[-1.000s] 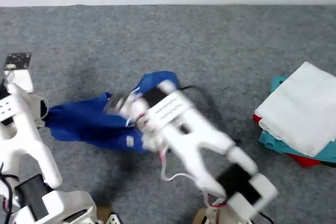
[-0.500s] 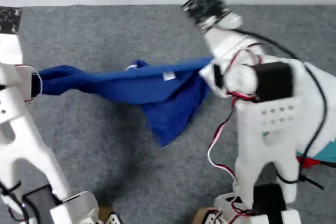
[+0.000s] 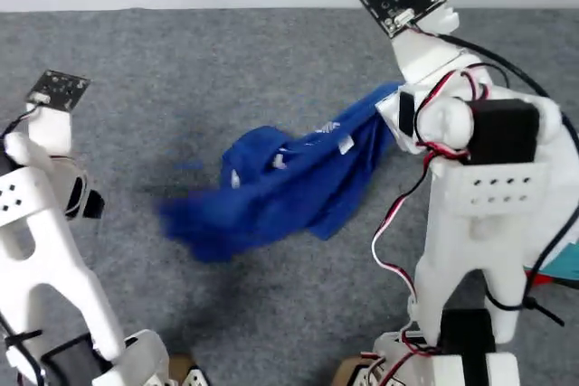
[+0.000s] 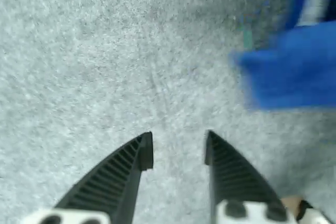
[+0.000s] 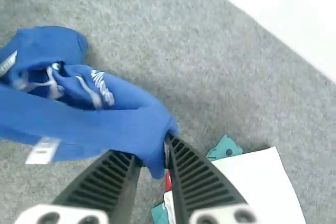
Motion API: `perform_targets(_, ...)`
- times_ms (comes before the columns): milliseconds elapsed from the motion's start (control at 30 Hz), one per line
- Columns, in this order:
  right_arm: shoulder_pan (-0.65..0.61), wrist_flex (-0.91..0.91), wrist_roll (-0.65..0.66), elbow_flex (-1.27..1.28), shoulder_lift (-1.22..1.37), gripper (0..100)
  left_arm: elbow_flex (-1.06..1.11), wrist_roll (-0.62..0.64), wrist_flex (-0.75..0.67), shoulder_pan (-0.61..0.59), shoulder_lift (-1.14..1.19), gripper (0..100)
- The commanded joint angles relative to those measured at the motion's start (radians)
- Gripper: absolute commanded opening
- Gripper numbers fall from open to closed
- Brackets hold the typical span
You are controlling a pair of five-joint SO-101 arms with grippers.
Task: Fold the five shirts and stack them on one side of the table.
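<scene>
The blue shirt (image 3: 289, 183) is clamped at its upper-right end by the right gripper (image 5: 152, 150) and is draped diagonally toward centre-left of the high view, its loose end nearest the left gripper (image 4: 177, 141), spread apart and empty above the grey table (image 3: 181, 70).

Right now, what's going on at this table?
The right gripper is shut on one end of the blue shirt, holding it up; the rest trails down toward the grey table. The left gripper is open over bare table, apart from the shirt. A stack of shirts, white on top, sits by the right arm.
</scene>
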Motion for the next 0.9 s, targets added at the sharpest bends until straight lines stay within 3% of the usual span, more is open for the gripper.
perform_targets(0,0.019,0.039,0.011,-0.028,0.013,1.1,0.004,-0.114,0.023,-0.018,-0.035,20)
perform_targets(200,0.018,0.039,0.011,-0.028,0.059,1.1,0.018,-0.241,0.025,0.015,-0.035,20)
perform_targets(400,0.019,0.041,0.009,-0.028,0.096,1.1,0.173,-0.259,0.011,0.247,-0.023,20)
perform_targets(633,0.019,0.041,0.005,-0.028,0.119,1.1,0.378,-0.172,-0.279,0.436,0.038,20)
perform_targets(867,0.019,0.041,0.003,-0.006,0.127,1.1,0.386,-0.107,-0.417,0.552,0.212,20)
